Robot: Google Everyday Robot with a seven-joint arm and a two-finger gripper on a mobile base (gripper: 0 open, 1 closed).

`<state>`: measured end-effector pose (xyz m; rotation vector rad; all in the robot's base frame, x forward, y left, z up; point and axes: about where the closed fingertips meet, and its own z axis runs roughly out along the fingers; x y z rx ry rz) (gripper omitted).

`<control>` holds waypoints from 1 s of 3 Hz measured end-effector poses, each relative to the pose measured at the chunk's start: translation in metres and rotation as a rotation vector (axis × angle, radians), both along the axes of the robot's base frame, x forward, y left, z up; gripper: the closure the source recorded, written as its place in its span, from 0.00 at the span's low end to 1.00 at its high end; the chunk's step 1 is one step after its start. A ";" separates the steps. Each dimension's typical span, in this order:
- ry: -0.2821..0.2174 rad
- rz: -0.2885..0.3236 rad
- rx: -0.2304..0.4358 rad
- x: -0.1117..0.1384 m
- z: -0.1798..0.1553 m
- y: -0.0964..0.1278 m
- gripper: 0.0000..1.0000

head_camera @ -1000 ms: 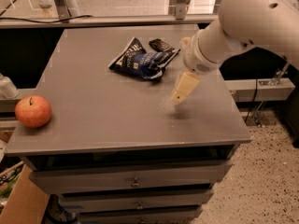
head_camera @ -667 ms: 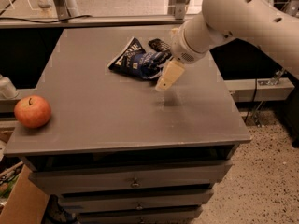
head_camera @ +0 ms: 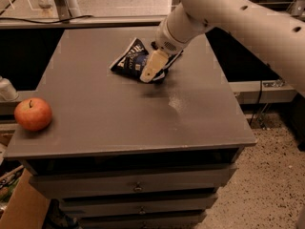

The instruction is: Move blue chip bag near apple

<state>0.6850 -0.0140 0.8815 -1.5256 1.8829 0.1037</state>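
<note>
1 blue chip bag (head_camera: 129, 62) lies on the far half of the grey table (head_camera: 119, 123), a little right of its middle; it is dark navy with white lettering, crumpled, its left corner raised. 1 apple (head_camera: 33, 114), red-orange with a short dark stem, sits upright at the table's near-left edge, well apart from the bag; bare tabletop lies between the 2.

1 gripper (head_camera: 151, 70), cream-coloured, is above the right part of the bag, tilted with its tip toward the near-left; it covers that side of the bag, and whether it is open or clamped I cannot tell. 1 white arm (head_camera: 228, 13) runs from it up to the upper-right corner; a dark strip shows just right of the gripper, too hidden to name. A shadow falls on the tabletop just in front of the gripper.

Under the tabletop are 3 drawer fronts (head_camera: 137, 185), stacked; 3 small knobs show on them. At the left edge, beside the table and just behind the apple, stands 1 pale object (head_camera: 5, 89), partly cut off. 1 brown cardboard flap (head_camera: 21, 209) is at the lower left; speckled floor (head_camera: 271, 185) lies to the right. 1 black cable (head_camera: 43, 20) runs along the ledge behind the table.
</note>
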 end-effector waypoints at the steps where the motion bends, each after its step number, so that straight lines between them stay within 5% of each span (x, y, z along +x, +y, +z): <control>1: 0.059 0.005 -0.023 0.004 -0.008 0.017 0.17; 3: 0.118 0.002 -0.032 -0.001 -0.004 0.021 0.64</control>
